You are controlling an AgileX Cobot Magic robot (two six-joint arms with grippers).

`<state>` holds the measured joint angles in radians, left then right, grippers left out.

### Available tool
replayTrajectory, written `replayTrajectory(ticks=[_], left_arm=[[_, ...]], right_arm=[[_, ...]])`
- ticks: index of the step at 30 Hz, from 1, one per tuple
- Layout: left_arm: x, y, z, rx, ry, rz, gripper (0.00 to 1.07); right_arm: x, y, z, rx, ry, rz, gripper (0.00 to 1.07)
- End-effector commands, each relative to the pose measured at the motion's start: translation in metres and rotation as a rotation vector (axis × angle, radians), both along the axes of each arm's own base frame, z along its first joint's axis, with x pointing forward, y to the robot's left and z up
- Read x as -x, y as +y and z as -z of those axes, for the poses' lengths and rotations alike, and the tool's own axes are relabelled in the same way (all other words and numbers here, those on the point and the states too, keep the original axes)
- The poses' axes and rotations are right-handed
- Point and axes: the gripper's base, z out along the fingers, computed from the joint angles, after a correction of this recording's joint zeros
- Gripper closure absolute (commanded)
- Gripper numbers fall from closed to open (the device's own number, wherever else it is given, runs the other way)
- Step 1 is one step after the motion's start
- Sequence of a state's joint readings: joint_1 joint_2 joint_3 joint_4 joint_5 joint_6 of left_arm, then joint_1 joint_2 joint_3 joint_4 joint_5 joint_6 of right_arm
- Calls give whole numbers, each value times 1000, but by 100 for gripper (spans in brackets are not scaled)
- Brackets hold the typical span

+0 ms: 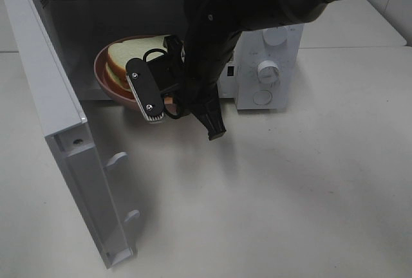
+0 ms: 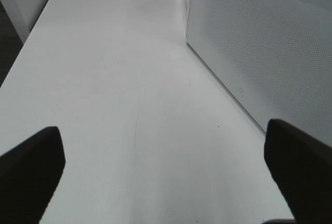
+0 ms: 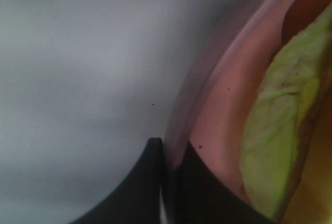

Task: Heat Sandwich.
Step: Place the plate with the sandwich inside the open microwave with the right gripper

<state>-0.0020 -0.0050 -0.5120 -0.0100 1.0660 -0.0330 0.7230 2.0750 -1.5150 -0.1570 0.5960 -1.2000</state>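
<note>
The sandwich (image 1: 124, 59), white bread with a yellow-green filling (image 3: 275, 141), lies on a round pink plate (image 1: 102, 75) in the mouth of the open microwave (image 1: 267, 65). My right gripper (image 1: 168, 102) reaches in from the right and is shut on the plate's near rim. In the right wrist view its two dark fingertips (image 3: 168, 154) pinch the pink rim (image 3: 207, 105). My left gripper (image 2: 166, 182) is open over bare table with nothing between its fingers (image 2: 31, 175). It does not show in the exterior high view.
The microwave door (image 1: 58, 111) swings out to the front left, and its perforated outer face (image 2: 259, 47) stands beside the left gripper. The right arm (image 1: 257, 1) crosses above the control knobs (image 1: 267, 70). White table (image 1: 290, 181) lies in front.
</note>
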Motion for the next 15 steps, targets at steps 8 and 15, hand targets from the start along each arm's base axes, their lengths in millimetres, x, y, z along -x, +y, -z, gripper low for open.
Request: replayTrajectory(ticks=[8,15], left_arm=[[3,0,-1,2,-17,-5,4],[3,0,-1,2,-17,-5,4]], right_arm=[[-20,2,-7,-40,-25,69,107],[-32,10,-2,-43,-17,108,107]])
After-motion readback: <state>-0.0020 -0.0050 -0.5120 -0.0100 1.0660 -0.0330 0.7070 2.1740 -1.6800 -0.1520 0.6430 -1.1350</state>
